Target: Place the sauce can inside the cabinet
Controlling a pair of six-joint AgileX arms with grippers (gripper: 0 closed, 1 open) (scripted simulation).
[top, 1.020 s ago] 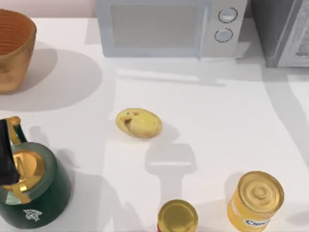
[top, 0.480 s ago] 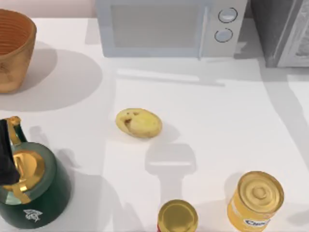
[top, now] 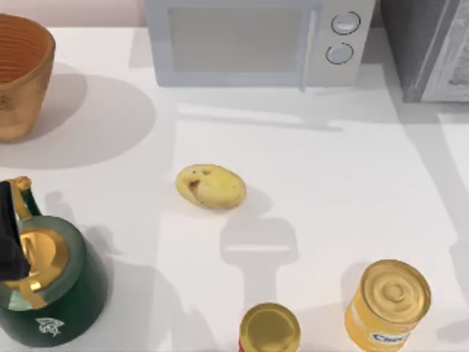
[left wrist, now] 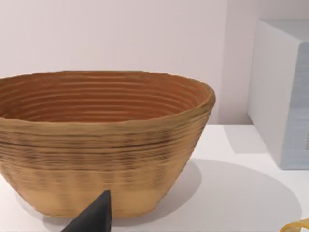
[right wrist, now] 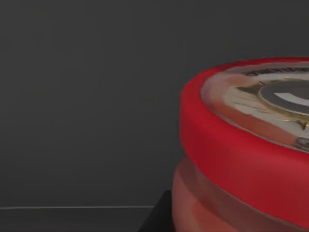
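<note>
Sauce can (right wrist: 241,159) sits close before the right wrist camera, against a dark grey wall, probably the inside of the cabinet (top: 429,48) at the top view's upper right. Right gripper's grip: cannot tell. Left gripper's black fingertip (left wrist: 94,220) shows before an empty woven basket (left wrist: 101,145); whether its fingers are apart or together, cannot tell.

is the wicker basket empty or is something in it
Empty, as far as visible. The wicker basket shows only bare ribbed inner wall in the left wrist view; its floor is hidden behind the near rim.

Three cans (top: 388,303), one potato (top: 210,186).
</note>
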